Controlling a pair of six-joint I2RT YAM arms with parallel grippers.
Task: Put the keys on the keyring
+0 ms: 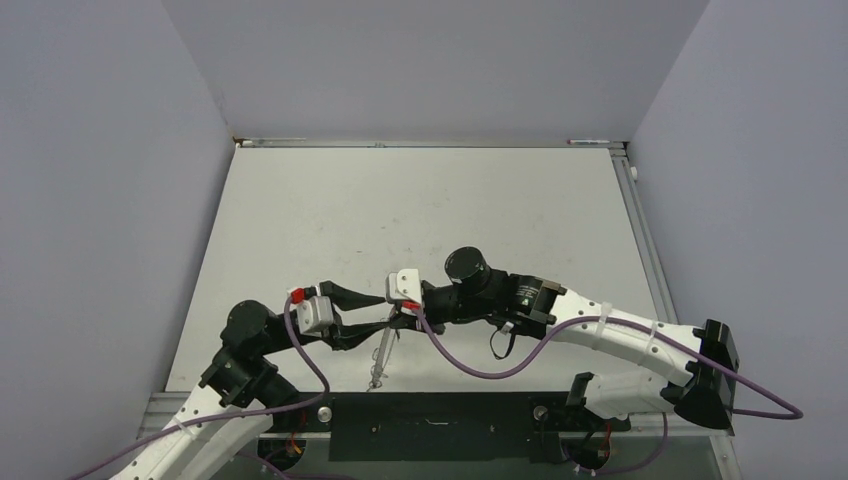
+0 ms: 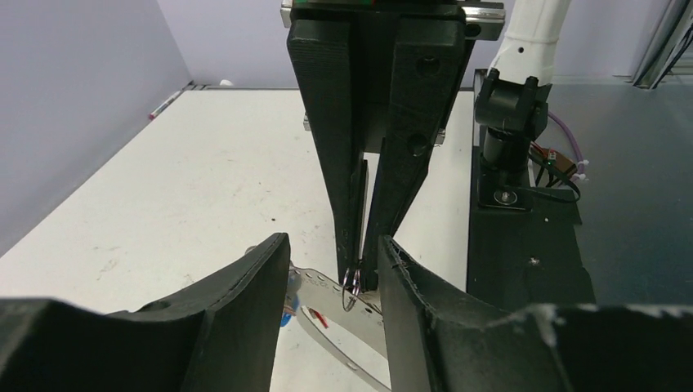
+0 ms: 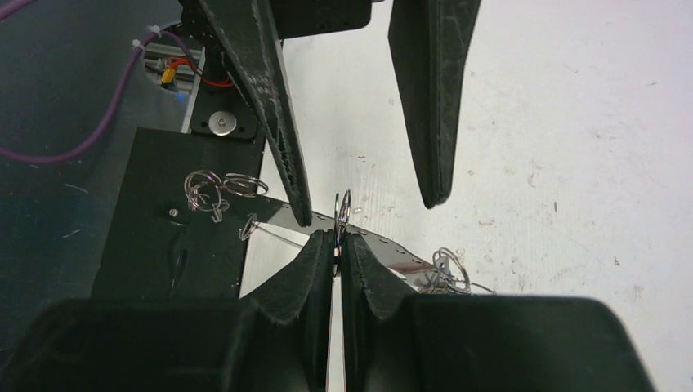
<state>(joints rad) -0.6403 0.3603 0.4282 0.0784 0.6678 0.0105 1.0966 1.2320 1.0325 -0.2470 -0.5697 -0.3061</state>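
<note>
My right gripper [image 3: 337, 237] is shut on a thin silver wire ring, the keyring [image 3: 343, 211], which stands edge-on out of its fingertips. The left wrist view shows the same keyring [image 2: 353, 287] hanging at the right fingertips. My left gripper [image 2: 333, 241] is open, one finger on each side of the ring, holding nothing. From above, the two grippers [image 1: 385, 312] [image 1: 397, 318] meet near the table's front edge. A blue key head [image 2: 286, 312] peeks from behind my left finger. In the right wrist view, wire loops on one end of the silver strip show just right of my right gripper.
A flat silver metal strip with small holes [image 2: 327, 298] hangs under both grippers and runs toward the front edge [image 1: 378, 362]. Two wire rings [image 3: 204, 188] [image 3: 246, 185] hang from the metal strip above the table's front edge. Grey walls enclose the white table [image 1: 420, 210].
</note>
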